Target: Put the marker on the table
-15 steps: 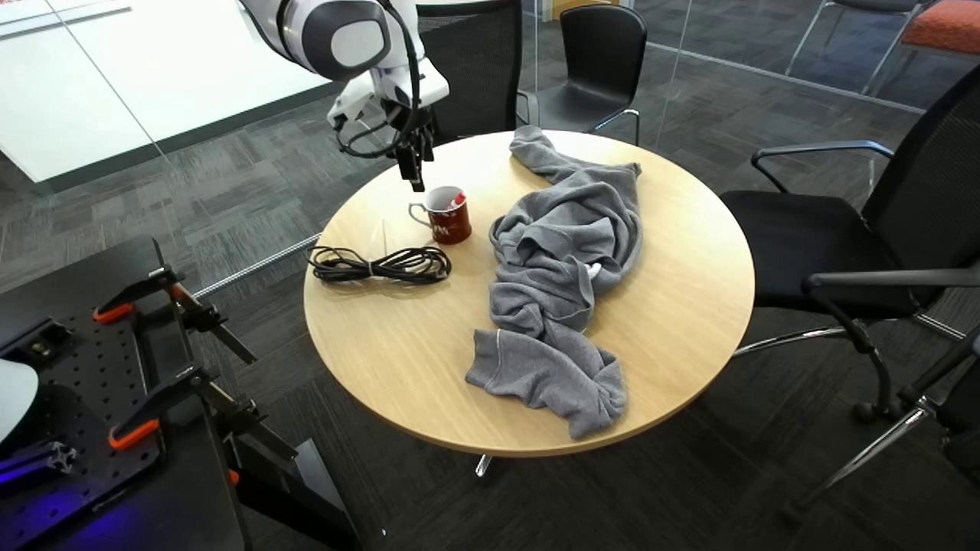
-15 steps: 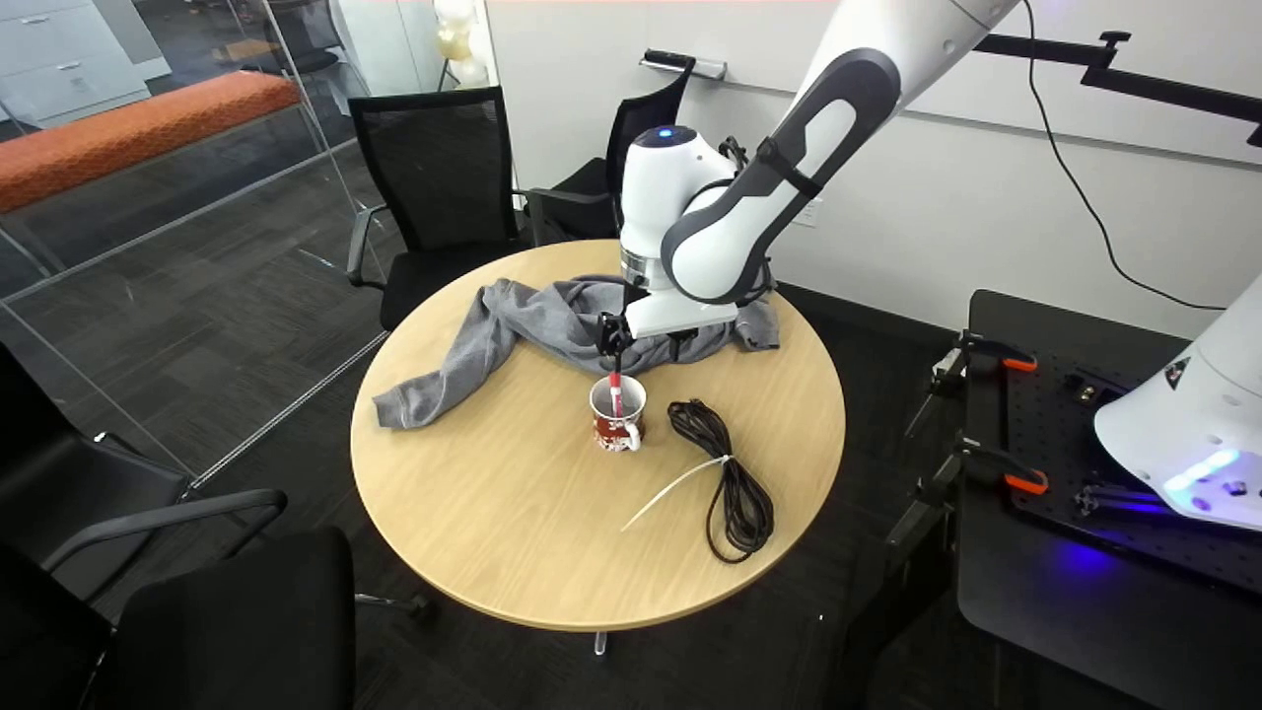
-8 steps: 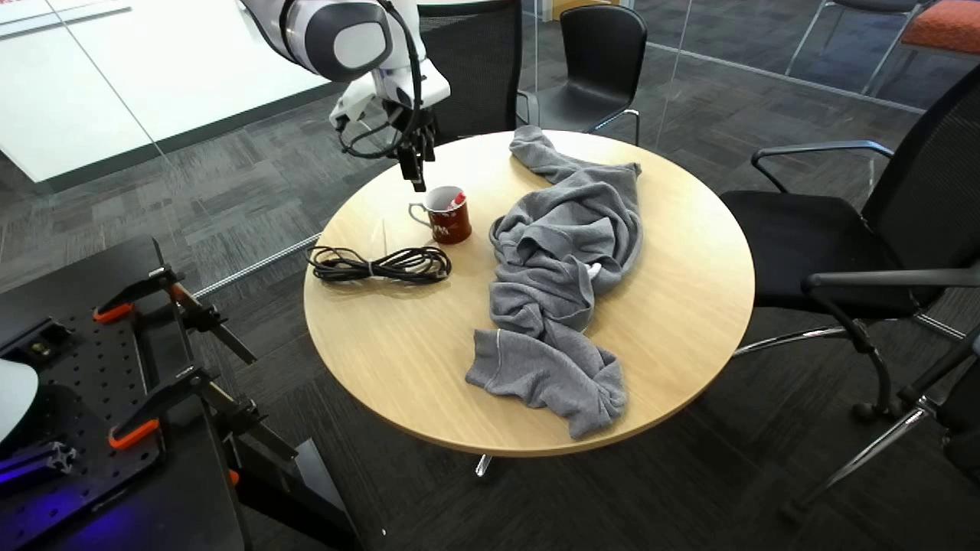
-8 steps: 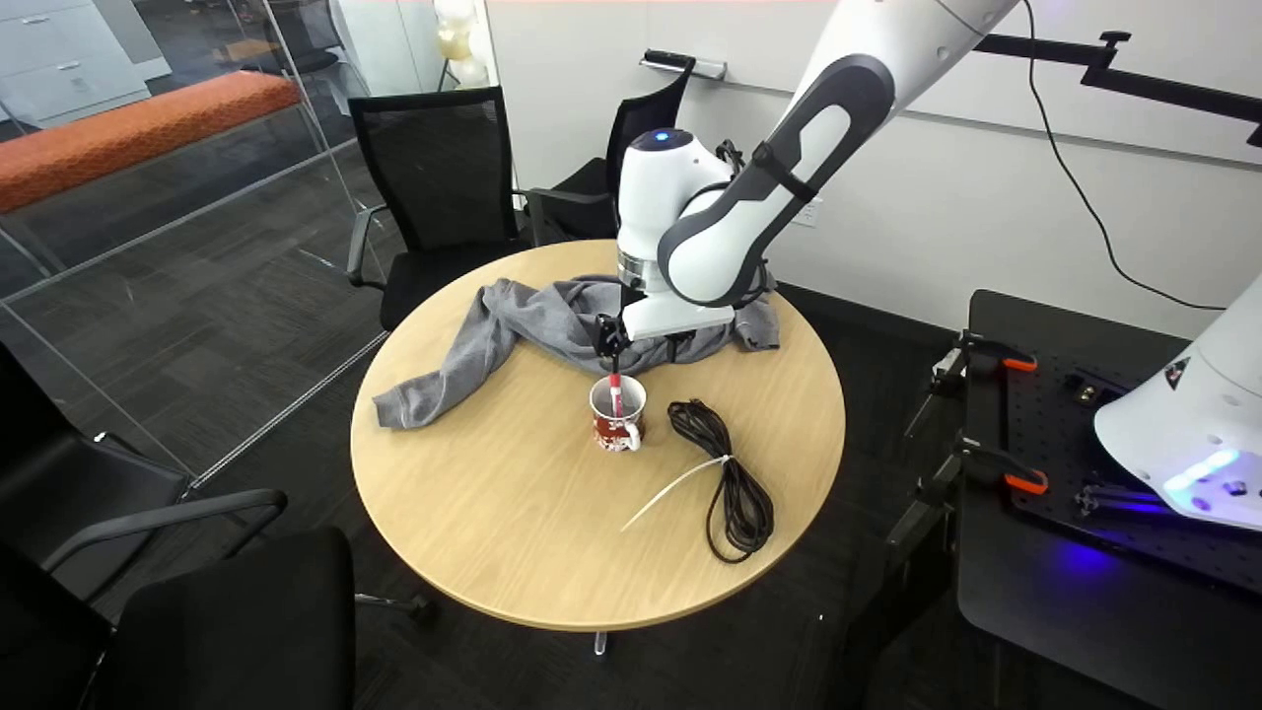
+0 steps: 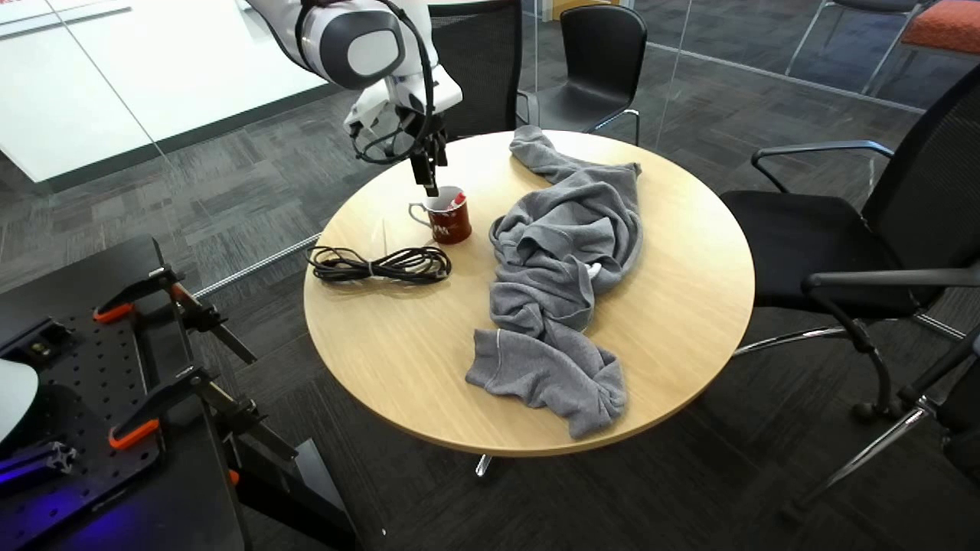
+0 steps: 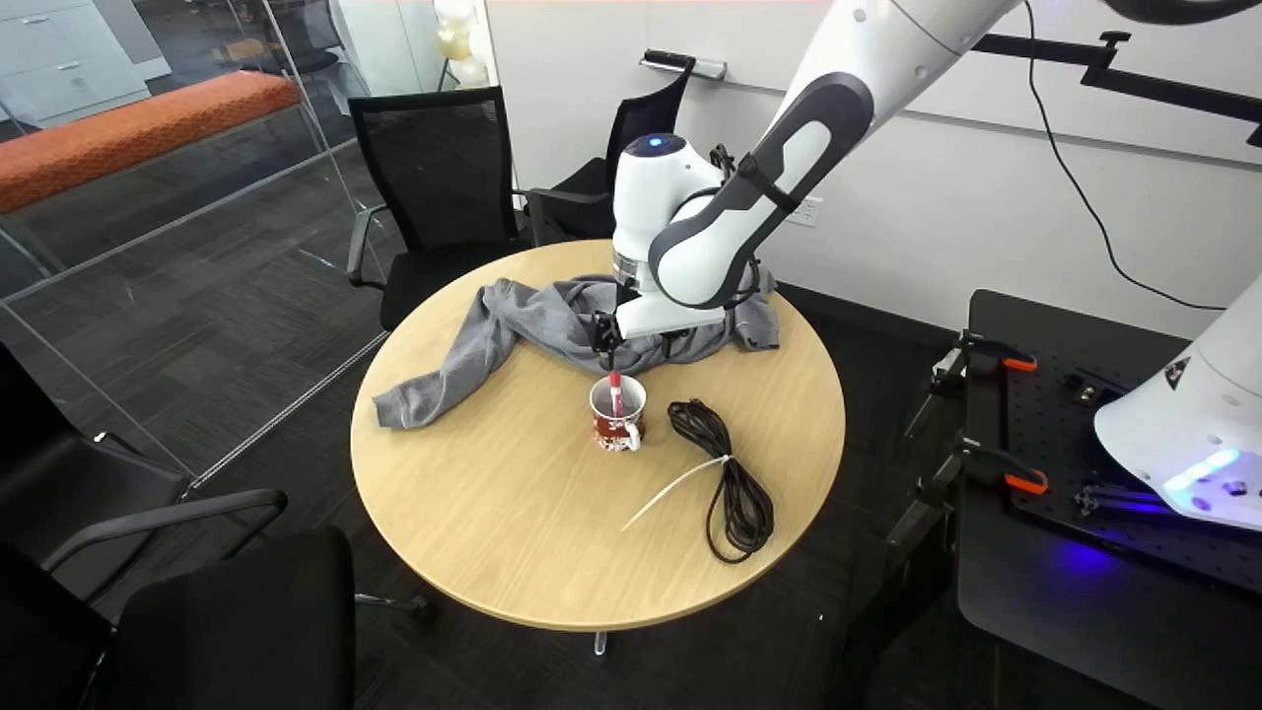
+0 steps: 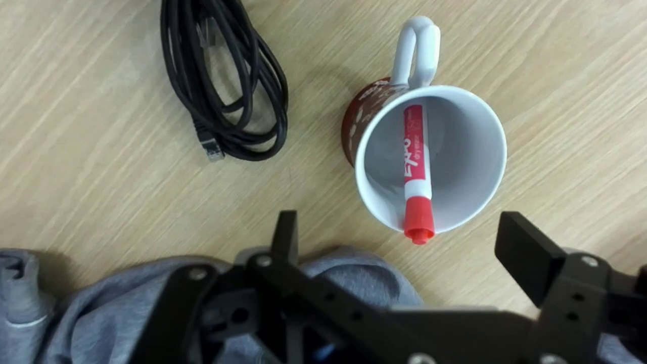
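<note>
1. Red Expo dry-erase marker [image 7: 418,151], tilted inside the red-brown mug [image 7: 462,146], its label legible in the wrist view and its red cap [image 7: 418,215] projecting past the rim.
2. Red-brown mug, white within, upright on the light wood-coloured round table [image 6: 513,513]; its white handle [image 7: 429,53] lies opposite the cap.
3. Gripper [image 7: 398,230], my own, poised above the mug in both exterior views. My fingers [image 7: 528,260] are spread wide, both apart from the marker; whether a fingertip touches the mug I cannot tell.
4. Arm [image 6: 804,153], likewise mine, white with dark grey bands, reaching over the table.
5. Black cable [image 6: 744,493], coiled near the mug and apart from it, bound by a white tie [image 6: 673,485] whose tail extends across the tabletop.
6. Grey sweatshirt [image 5: 570,245], lying crumpled along the table near the mug.
</note>
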Tool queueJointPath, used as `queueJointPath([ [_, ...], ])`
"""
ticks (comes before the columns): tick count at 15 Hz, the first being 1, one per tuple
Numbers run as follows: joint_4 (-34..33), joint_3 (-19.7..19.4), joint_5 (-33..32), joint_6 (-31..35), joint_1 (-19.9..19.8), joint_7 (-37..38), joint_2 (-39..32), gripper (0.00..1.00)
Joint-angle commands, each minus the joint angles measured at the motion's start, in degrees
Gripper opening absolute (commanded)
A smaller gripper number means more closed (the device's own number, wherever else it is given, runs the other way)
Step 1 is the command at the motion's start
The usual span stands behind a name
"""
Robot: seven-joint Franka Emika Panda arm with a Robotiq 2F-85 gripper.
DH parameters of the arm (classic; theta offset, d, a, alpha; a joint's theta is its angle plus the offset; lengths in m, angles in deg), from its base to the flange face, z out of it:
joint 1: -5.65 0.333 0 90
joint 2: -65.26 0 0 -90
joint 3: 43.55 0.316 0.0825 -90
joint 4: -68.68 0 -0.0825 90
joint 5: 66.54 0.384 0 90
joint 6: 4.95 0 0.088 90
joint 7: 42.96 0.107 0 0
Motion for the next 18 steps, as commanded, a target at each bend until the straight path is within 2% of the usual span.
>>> queueJointPath([
  [1, -4.6, -1.4, 1.3, -0.4, 1.4, 0.0, -3.6, 1.0],
  [3, -6.3, -1.4, 1.3, -0.4, 1.5, 0.0, -5.2, 1.0],
  [4, -7.0, -1.4, 1.4, -0.5, 1.5, 0.0, -5.9, 0.95],
  [7, -8.9, -1.4, 1.5, -0.5, 1.7, 0.0, -7.6, 0.76],
  [9, -10.0, -1.4, 1.5, -0.7, 1.8, 0.0, -8.5, 0.59],
  [11, -11.0, -1.4, 1.6, -0.8, 1.8, 0.1, -9.4, 0.52],
  [13, -12.0, -1.6, 1.7, -0.8, 1.8, 0.2, -10.1, 0.5],
  [14, -12.3, -1.7, 1.7, -0.9, 1.8, 0.3, -10.4, 0.46],
  [15, -12.8, -1.7, 1.8, -1.0, 1.7, 0.2, -10.8, 0.49],
  [17, -13.6, -1.8, 1.8, -1.2, 1.7, 0.3, -11.4, 0.47],
  [18, -13.9, -1.9, 1.8, -1.2, 1.7, 0.3, -11.6, 0.43],
])
